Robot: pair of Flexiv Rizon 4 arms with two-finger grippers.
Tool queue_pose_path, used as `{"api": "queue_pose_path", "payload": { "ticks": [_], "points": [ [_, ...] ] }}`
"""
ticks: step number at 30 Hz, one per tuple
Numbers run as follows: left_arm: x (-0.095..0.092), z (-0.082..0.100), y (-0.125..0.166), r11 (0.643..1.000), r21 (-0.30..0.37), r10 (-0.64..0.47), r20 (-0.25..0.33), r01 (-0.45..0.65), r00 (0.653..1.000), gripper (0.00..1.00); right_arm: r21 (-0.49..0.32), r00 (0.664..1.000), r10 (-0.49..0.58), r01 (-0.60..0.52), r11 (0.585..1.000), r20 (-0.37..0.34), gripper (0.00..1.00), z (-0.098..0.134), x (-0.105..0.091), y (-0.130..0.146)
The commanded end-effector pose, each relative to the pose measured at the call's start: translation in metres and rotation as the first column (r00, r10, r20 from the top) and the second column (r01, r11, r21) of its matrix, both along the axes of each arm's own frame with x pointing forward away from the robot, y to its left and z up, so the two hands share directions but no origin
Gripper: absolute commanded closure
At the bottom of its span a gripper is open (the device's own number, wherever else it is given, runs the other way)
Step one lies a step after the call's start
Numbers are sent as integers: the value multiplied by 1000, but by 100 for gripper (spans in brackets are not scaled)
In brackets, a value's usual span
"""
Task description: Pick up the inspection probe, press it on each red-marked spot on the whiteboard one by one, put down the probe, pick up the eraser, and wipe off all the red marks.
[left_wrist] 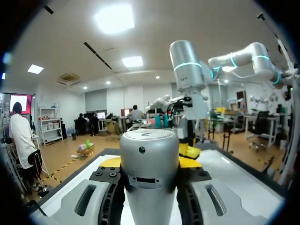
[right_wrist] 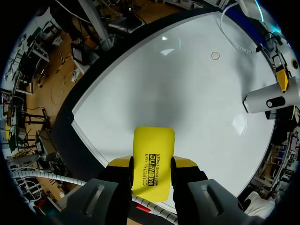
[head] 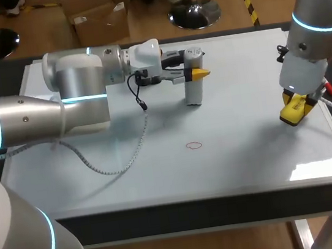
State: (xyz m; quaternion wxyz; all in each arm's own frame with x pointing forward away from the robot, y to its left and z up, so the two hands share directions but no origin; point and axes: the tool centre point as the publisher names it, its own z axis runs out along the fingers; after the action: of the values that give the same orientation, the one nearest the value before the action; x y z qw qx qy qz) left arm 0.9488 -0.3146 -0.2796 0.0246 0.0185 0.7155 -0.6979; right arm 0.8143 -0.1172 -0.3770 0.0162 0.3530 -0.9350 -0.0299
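Probe (head: pixel 194 91): upright, clamped in left tool (head: pixel 194 73)
Eraser (right_wrist: pixel 153 150): clamped in right tool (right_wrist: pixel 151 168) (yellow, near the board's right edge)
Red mark (head: pixel 194 146): ring, mid-whiteboard (head: pixel 251 156)

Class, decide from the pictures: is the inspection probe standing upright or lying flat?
Upright. The probe stands on end on the whiteboard, its body vertical, gripped near the top by the left gripper.
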Motion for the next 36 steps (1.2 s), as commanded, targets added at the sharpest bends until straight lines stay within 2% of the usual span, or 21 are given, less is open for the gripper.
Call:
{"api": "queue_pose_path", "payload": {
  "ticks": [1,7,15,25,30,36],
  "points": [
    [0,-1,3,1000,0,-2,0,2,1000,100,-3,1000,2,-2,1000,0,100,0,0,0],
    [2,9,10,1000,-29,3,-2,-3,1000,100,-3,1000,2,-2,1000,0,100,0,0,0],
    [-9,24,29,999,-38,8,11,-7,1000,100,-3,1000,2,-2,1000,0,100,0,0,0],
    [-18,29,61,998,-46,39,14,-38,999,100,-3,1000,2,-2,1000,0,100,0,0,0],
    [-15,30,74,998,-47,47,16,-46,999,100,-3,1000,2,-2,1000,0,100,0,0,0],
    [-8,33,82,999,-41,-14,8,15,1000,100,-3,1000,2,-2,1000,0,100,0,0,0]
  ]
}}
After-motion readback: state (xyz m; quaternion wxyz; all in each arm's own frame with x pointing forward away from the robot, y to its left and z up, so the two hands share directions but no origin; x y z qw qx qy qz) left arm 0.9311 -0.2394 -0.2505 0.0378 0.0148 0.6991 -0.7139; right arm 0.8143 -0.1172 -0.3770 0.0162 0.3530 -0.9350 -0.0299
